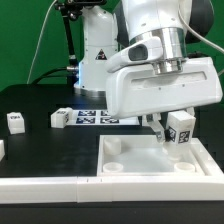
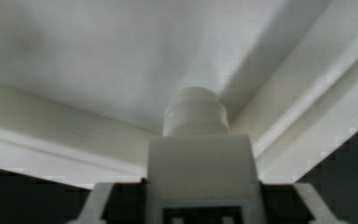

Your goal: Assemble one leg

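Above a corner of the white tray (image 1: 108, 150) on the exterior view's right, we see the gripper (image 1: 170, 128) clamped on a tagged leg (image 1: 181, 131); three other legs (image 1: 15, 121) (image 1: 59, 117) lie apart on the table (image 1: 40, 147)

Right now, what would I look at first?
First, the big white gripper on the exterior view's right, pinching a small leg over the white tray at the front. Next, three spare legs standing on the black table toward the exterior view's left.
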`<state>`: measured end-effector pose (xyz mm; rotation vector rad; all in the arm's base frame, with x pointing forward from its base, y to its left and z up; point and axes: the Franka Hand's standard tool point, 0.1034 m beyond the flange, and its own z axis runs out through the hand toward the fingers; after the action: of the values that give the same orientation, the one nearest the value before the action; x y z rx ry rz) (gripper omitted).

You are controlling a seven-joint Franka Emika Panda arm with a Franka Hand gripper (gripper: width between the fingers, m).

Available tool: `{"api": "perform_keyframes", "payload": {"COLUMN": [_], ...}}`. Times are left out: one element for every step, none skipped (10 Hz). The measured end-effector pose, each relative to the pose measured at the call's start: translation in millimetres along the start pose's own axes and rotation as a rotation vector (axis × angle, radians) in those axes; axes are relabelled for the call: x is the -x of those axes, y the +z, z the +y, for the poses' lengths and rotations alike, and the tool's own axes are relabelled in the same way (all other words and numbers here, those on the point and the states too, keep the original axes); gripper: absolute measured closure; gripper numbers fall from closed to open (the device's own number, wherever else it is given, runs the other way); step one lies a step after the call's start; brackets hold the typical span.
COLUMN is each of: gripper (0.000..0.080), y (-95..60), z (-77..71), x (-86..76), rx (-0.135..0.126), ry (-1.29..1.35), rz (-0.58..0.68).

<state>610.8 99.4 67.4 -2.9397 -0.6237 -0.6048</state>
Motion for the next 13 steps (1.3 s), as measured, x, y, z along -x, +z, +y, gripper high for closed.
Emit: {"api": "perform_keyframes", "payload": {"gripper": [0.0511,0.0511,0.0511,0.0511,0.0511,0.0511,0.0511,0.0511,0.0511,0.0511,0.0511,0.0511,0.0511], "y": [-0.4,-1.1,-2.9,-4.6,-5.2,-5.6,-5.3,-3.8,-2.5,0.7,2.7,3.8,4.9], "z": [0.1,0.4,1.2,1.9,2.6,3.5,5.1,5.9,5.8,5.4,4.3,1.8,0.0], "x": [0.0,0.5,-0.9,-3.2,-6.1,-9.4,-14.1,-16.0,-17.0,-16.2,-17.0,-18.4,-19.0], "rx": [0.000,0.000,0.001,0.001,0.000,-0.001,-0.001,-0.001,-0.001,-0.002,0.001,0.004,0.005], "ry": [-0.001,-0.001,-0.001,-0.001,-0.001,-0.001,0.000,0.001,0.001,0.002,0.001,-0.002,-0.004], "rz": [-0.001,-0.002,0.000,0.000,0.000,-0.001,0.004,0.006,0.007,0.008,0.019,0.030,0.036]}}
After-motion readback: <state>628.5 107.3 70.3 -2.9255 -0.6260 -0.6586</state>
